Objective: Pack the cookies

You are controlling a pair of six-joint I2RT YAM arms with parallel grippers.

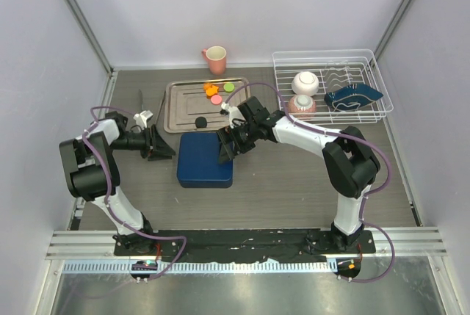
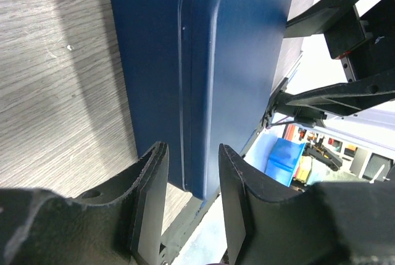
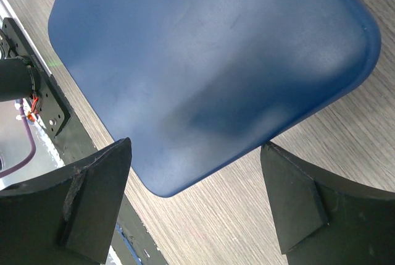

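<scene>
The cookies lie on a metal tray (image 1: 176, 113) behind the box: orange (image 1: 209, 89), pink (image 1: 216, 99), green (image 1: 229, 87) and black (image 1: 200, 122) discs. A closed dark blue box (image 1: 205, 159) sits mid-table. My left gripper (image 1: 169, 152) is open at the box's left side; in the left wrist view the gripper (image 2: 192, 151) has the box's edge (image 2: 203, 79) just beyond its fingertips. My right gripper (image 1: 225, 149) is wide open over the box's right edge. In the right wrist view the gripper (image 3: 194, 185) is above the lid (image 3: 203, 61). Both are empty.
A pink mug (image 1: 215, 58) stands behind the tray. A white wire dish rack (image 1: 371, 65) at the back right holds bowls (image 1: 305, 82) and a dark blue dish (image 1: 352, 95). White walls enclose the table on three sides.
</scene>
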